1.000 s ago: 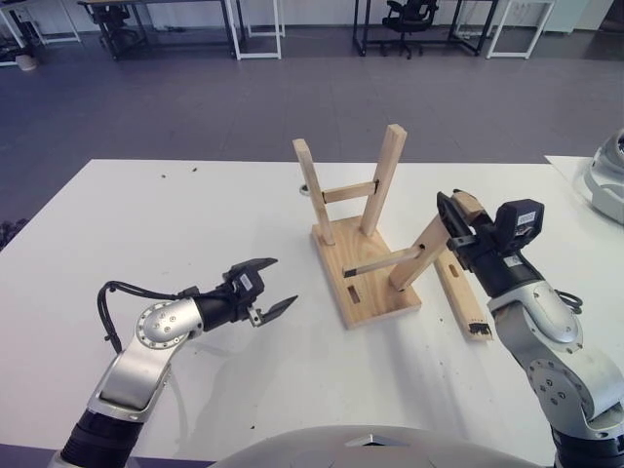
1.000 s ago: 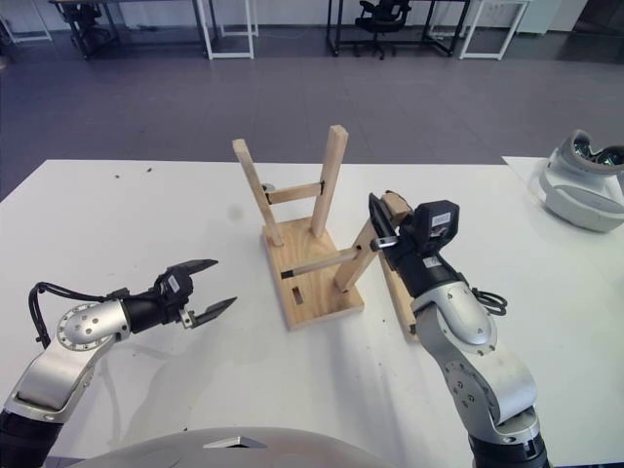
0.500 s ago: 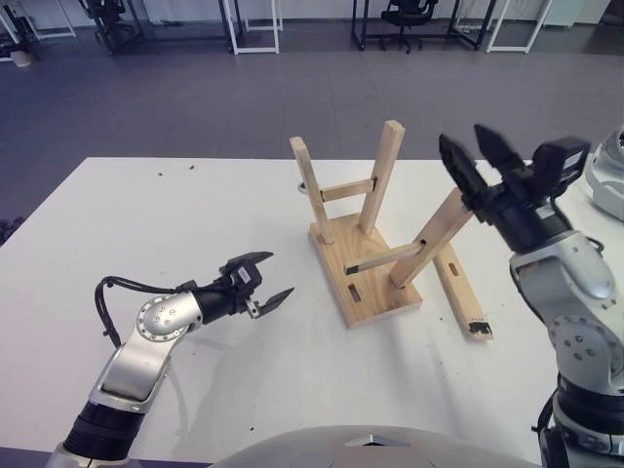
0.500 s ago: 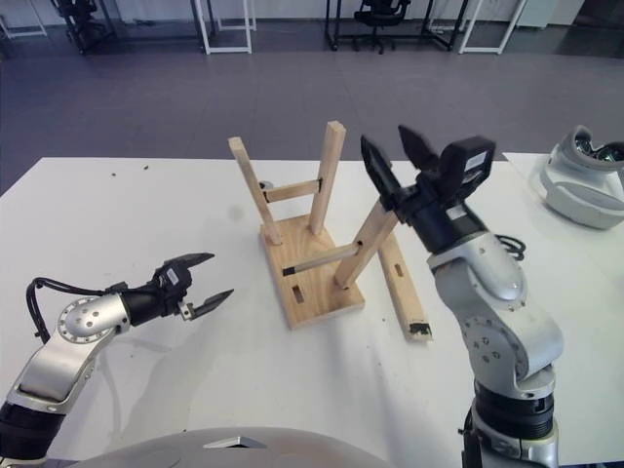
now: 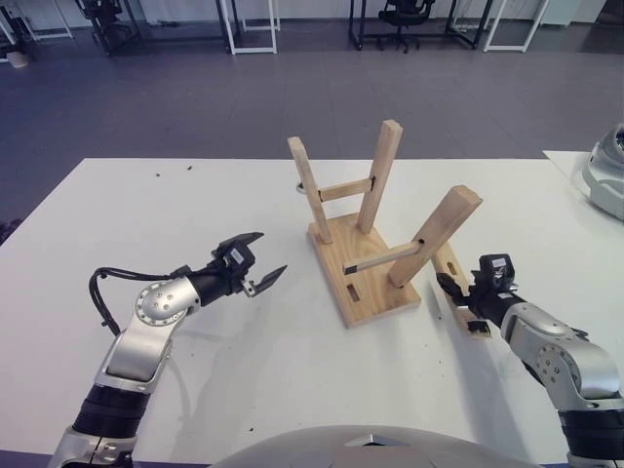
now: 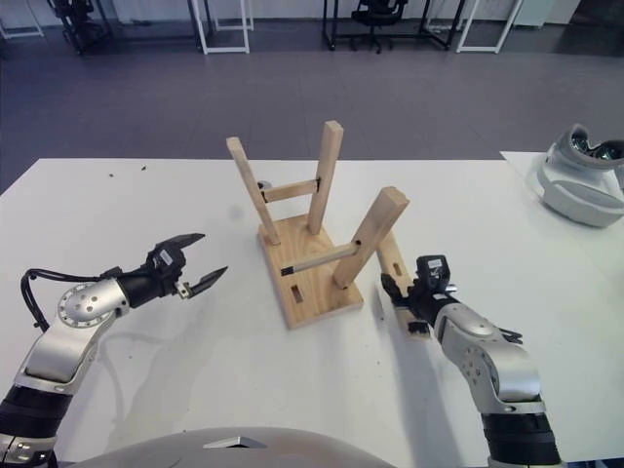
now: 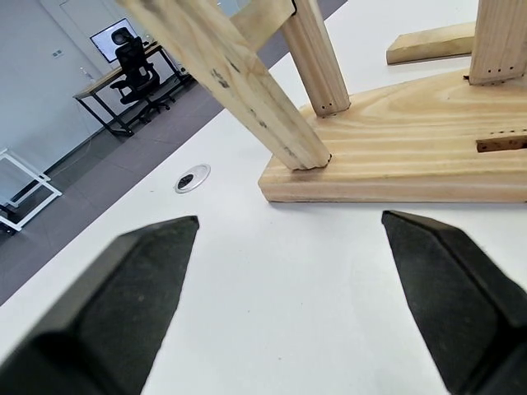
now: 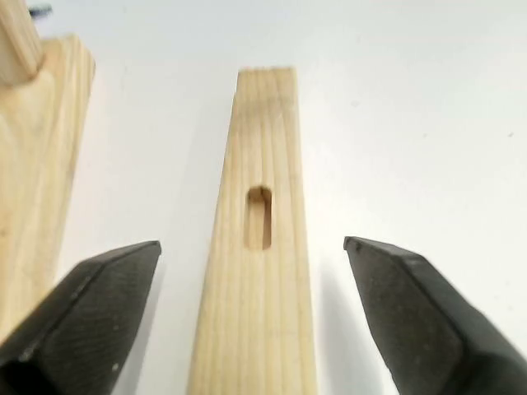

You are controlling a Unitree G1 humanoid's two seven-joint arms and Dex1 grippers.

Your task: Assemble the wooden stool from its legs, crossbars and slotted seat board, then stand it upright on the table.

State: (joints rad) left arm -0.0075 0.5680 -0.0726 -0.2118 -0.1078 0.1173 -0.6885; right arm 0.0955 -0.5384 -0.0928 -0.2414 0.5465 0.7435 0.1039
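Black wedge-shaped fingers (image 8: 90, 304) of the right gripper (image 8: 251, 245) stand spread on either side of a loose stool leg (image 8: 263, 329), apart from it. That leg, pale straight-grained pine with an oval mortise cut in its face, lies flat on the white table (image 5: 195, 195), just right of the seat board (image 5: 369, 292).

The slotted seat board, a flat rectangular slab of the same light wood, lies on the table with two square-section legs (image 5: 310, 190) rising from its far end, joined by a short crossbar (image 5: 348, 190). A third leg (image 5: 436, 234) leans tilted at the board's right edge, and a thin crossbar (image 5: 382, 258) runs from it over the board, its end dark. A rectangular slot shows in the board's near half.

To the left, the left gripper (image 5: 273, 252) hovers above the tabletop, its dark pointed fingers held wide apart and aimed at the stool.

A round metal grommet (image 7: 192, 177) sits in the tabletop behind the stool.
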